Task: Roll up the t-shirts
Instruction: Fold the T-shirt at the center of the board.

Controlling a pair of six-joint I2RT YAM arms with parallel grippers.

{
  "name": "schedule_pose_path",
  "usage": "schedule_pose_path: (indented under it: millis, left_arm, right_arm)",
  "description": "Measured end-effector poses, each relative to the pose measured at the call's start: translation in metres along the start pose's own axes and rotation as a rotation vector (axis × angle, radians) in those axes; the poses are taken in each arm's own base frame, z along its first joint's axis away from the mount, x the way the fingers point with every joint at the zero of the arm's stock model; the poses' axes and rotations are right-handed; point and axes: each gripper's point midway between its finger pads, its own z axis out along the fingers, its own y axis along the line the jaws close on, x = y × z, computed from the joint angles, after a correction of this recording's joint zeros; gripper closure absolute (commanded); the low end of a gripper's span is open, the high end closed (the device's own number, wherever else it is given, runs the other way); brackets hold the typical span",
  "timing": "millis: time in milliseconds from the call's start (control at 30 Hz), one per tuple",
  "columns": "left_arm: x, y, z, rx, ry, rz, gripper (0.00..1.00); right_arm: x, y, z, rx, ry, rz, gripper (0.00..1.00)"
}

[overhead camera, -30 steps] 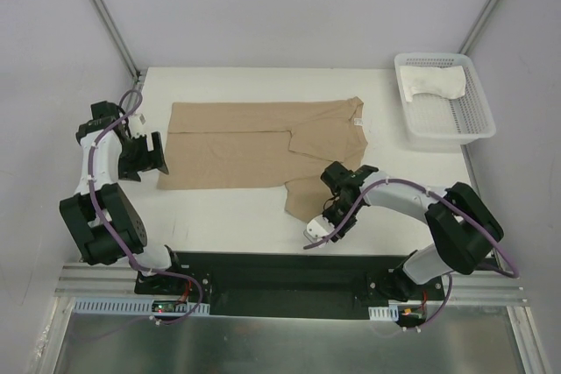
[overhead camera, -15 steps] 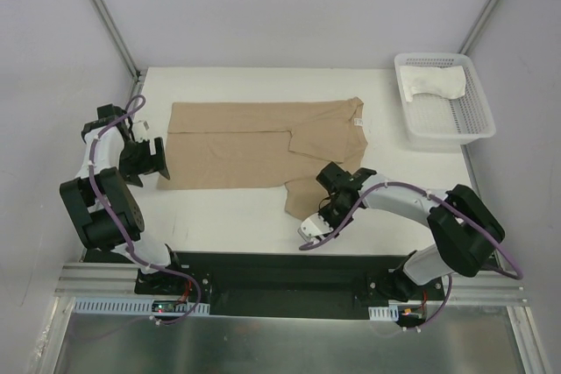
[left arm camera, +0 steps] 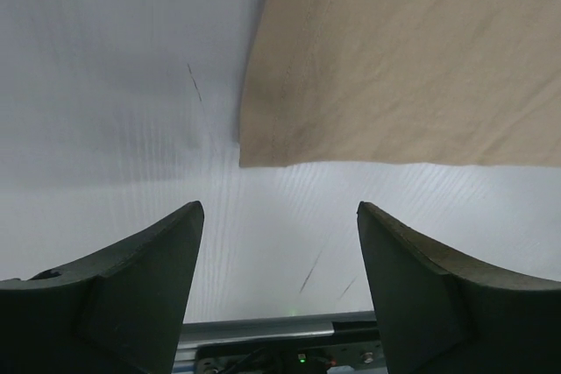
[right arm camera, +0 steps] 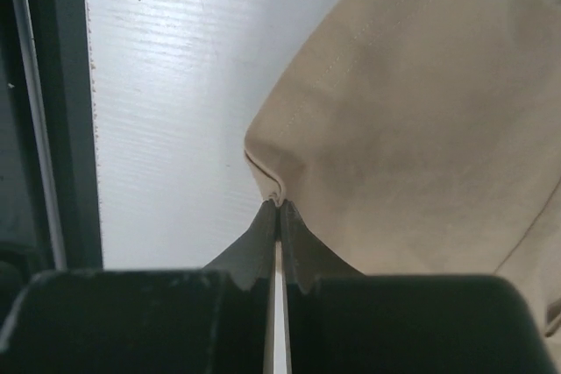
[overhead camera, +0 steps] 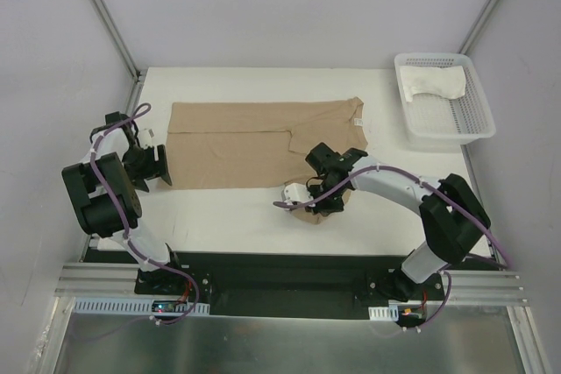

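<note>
The tan t-shirt (overhead camera: pixel 245 142) lies flat across the table, its neck label toward the right. My right gripper (overhead camera: pixel 321 197) is shut on the near edge of its sleeve, and the right wrist view shows the jaws (right arm camera: pixel 280 205) pinching a small fold of tan cloth (right arm camera: pixel 421 102). My left gripper (overhead camera: pixel 159 166) is open and empty by the shirt's near-left corner. In the left wrist view that corner (left arm camera: pixel 263 151) lies just ahead of the gripper (left arm camera: pixel 280 225). The white t-shirt (overhead camera: pixel 434 83) lies bunched in the basket.
The white mesh basket (overhead camera: pixel 449 135) stands at the back right corner of the table. A black rail with the arm bases runs along the near edge (overhead camera: pixel 280 273). Grey walls close in the left and right sides.
My right gripper has moved left and away from the near edge, dragging the pinched sleeve toward the shirt's body. My left gripper has shifted nearer the shirt's near-left corner.
</note>
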Motion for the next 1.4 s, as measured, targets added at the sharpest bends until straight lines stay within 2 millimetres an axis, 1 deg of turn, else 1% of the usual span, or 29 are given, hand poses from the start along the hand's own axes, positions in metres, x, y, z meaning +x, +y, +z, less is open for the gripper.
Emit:
schedule_pose_path:
  millis: [67,167,200,233,333,400,467,533,567,667,700,733,867,1000,1033,1100,1400]
  left_arm:
    - [-0.004,0.003,0.005,-0.006,-0.009,0.007,0.4]
    - [-0.009,0.007,0.011,-0.018,-0.011,0.023,0.45]
    - [-0.011,0.008,0.013,-0.018,-0.008,0.027,0.47]
    - [-0.012,0.009,0.017,-0.018,-0.004,0.029,0.51]
    - [-0.015,0.011,0.025,-0.014,0.01,0.03,0.53]
    - [-0.016,0.013,0.029,-0.013,0.021,0.034,0.57]
    - [-0.018,0.014,0.03,-0.012,0.025,0.042,0.62]
    - [-0.018,0.014,0.03,-0.013,0.028,0.05,0.65]
    - [-0.018,0.015,0.03,-0.014,0.029,0.053,0.68]
    - [-0.018,0.018,0.03,-0.015,0.028,0.061,0.7]
    - [-0.018,0.018,0.03,-0.016,0.029,0.066,0.74]
    - [-0.018,0.018,0.03,-0.017,0.029,0.068,0.75]
    - [-0.017,0.02,0.03,-0.016,0.032,0.084,0.75]
    - [-0.017,0.019,0.03,-0.003,0.038,0.086,0.68]
    - [-0.016,0.018,0.03,0.002,0.04,0.086,0.64]
    - [-0.015,0.016,0.029,0.012,0.043,0.086,0.63]
    - [-0.011,0.009,0.03,0.052,0.06,0.073,0.73]
  right_arm:
    - [0.004,0.005,-0.002,-0.01,0.015,0.052,0.99]
    - [0.009,0.014,-0.006,-0.04,0.044,0.109,0.99]
    - [0.009,0.014,-0.009,-0.044,0.05,0.119,0.99]
    - [0.008,0.014,-0.012,-0.052,0.058,0.131,0.99]
    - [0.003,0.006,-0.016,-0.05,0.067,0.149,0.99]
    - [0.002,0.002,-0.017,-0.053,0.075,0.157,0.99]
    - [0.002,0.0,-0.017,-0.06,0.085,0.165,0.99]
    - [0.002,-0.002,-0.016,-0.062,0.093,0.17,0.99]
    - [0.002,-0.003,-0.015,-0.064,0.097,0.171,0.99]
    - [0.004,-0.004,-0.014,-0.068,0.11,0.175,0.99]
    - [0.005,-0.004,-0.013,-0.069,0.114,0.175,0.99]
    - [0.005,-0.004,-0.013,-0.069,0.117,0.177,0.99]
    - [0.008,-0.007,-0.012,-0.058,0.129,0.184,0.99]
    - [0.01,-0.014,-0.012,-0.027,0.136,0.191,0.99]
    - [0.011,-0.016,-0.013,-0.018,0.138,0.196,0.99]
    - [0.014,-0.02,-0.014,-0.004,0.14,0.202,0.99]
    - [0.018,-0.028,-0.015,0.028,0.147,0.212,0.99]
